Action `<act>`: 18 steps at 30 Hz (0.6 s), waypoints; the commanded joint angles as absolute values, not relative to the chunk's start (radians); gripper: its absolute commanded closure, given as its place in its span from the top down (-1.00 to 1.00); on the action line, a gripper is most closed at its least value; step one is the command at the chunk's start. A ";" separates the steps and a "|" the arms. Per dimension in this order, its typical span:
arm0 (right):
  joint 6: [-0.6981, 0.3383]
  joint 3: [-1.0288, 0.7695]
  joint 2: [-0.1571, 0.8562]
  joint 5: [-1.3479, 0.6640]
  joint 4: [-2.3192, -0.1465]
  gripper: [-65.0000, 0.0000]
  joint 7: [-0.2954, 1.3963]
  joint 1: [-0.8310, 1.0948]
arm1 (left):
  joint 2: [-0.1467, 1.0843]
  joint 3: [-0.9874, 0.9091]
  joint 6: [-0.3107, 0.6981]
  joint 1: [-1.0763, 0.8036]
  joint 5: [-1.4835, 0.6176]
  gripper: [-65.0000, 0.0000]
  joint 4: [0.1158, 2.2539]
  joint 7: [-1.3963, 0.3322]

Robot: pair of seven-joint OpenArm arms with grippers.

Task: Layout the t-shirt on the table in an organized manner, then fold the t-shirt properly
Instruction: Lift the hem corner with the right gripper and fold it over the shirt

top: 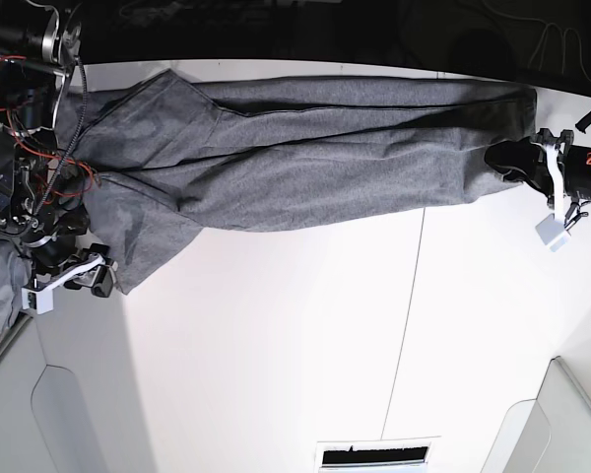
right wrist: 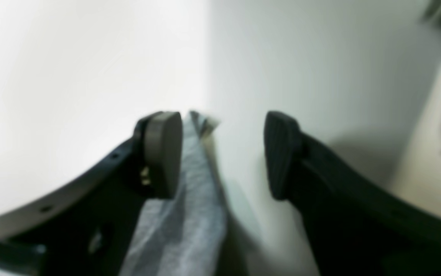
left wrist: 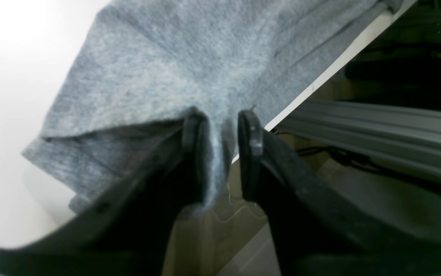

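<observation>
The grey t-shirt (top: 305, 148) lies stretched lengthwise along the far side of the white table (top: 276, 345). My left gripper (top: 500, 158) is at the shirt's right end. In the left wrist view (left wrist: 221, 122) its jaws stand narrowly apart around a fold of the shirt (left wrist: 167, 57), with a gap beside one finger. My right gripper (top: 103, 279) is at the shirt's lower left corner. In the right wrist view (right wrist: 222, 126) its jaws are wide apart, with a strip of shirt (right wrist: 190, 214) against one finger (right wrist: 163, 153), over the table (right wrist: 51, 76).
The table's edge (left wrist: 320, 82) runs close to my left gripper, with grey rails (left wrist: 377, 130) and cables beyond it. A thin seam (top: 404, 325) crosses the tabletop. A white slotted panel (top: 374, 455) sits at the near edge. Red-wired arm parts (top: 30, 108) crowd the left side.
</observation>
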State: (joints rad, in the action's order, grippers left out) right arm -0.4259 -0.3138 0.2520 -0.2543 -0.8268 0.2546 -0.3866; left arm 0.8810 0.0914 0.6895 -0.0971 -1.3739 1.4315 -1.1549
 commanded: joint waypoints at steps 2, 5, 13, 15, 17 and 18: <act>-0.427 -0.310 0.261 -0.257 -0.754 0.04 0.235 -0.439 | 0.905 0.080 0.698 -0.086 -1.394 -0.48 1.441 -1.145; -0.427 -0.300 0.245 -0.250 -0.672 0.04 0.235 -0.460 | 0.905 0.080 0.698 -0.086 -1.394 -0.48 1.441 -1.145; -0.554 -0.297 0.190 -0.250 -0.677 -0.09 0.236 -0.459 | 0.892 0.080 0.698 -0.087 -1.394 -0.48 1.441 -1.141; -0.554 -0.297 0.183 -0.250 -0.677 -0.42 0.236 -0.459 | 0.888 0.080 0.698 -0.086 -1.394 -0.48 1.441 -1.141; -0.554 -0.297 0.182 -0.251 -0.678 -0.78 0.233 -0.459 | 0.885 0.080 0.698 -0.086 -1.393 -0.48 1.441 -1.141; -0.555 -0.297 0.183 -0.251 -0.683 -0.97 0.228 -0.459 | 0.883 0.080 0.698 -0.086 -1.393 -0.48 1.441 -1.141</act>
